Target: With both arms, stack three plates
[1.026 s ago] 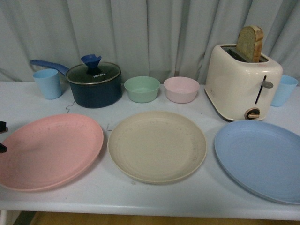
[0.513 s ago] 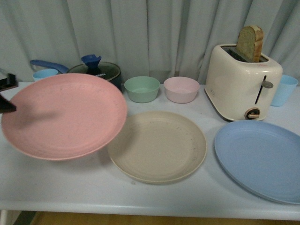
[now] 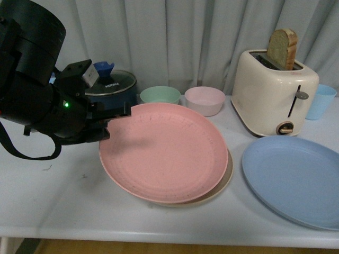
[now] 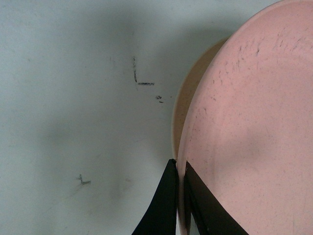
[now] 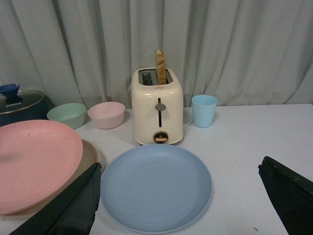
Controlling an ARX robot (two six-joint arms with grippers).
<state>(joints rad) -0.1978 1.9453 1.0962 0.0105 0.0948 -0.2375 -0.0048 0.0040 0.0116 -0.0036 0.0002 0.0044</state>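
The pink plate (image 3: 164,151) hangs tilted just over the beige plate (image 3: 226,179), covering most of it. My left gripper (image 3: 113,115) is shut on the pink plate's left rim. In the left wrist view its black fingers (image 4: 164,205) pinch the pink plate's (image 4: 244,122) edge, and a sliver of the beige plate (image 4: 182,107) shows beyond. The light blue plate (image 3: 294,180) lies flat at the right. In the right wrist view my right gripper (image 5: 180,165) stands open in front of the light blue plate (image 5: 156,188), holding nothing. That gripper does not show in the front view.
At the back stand a cream toaster (image 3: 275,92) holding a bread slice, a blue cup (image 3: 320,100), a pink bowl (image 3: 205,99), a green bowl (image 3: 160,98) and a dark lidded pot (image 3: 111,87). The table's front edge (image 3: 169,235) runs close below the plates.
The pink plate rose from the table's left side and travelled right, to over the beige plate. My left arm came into the front view with it.
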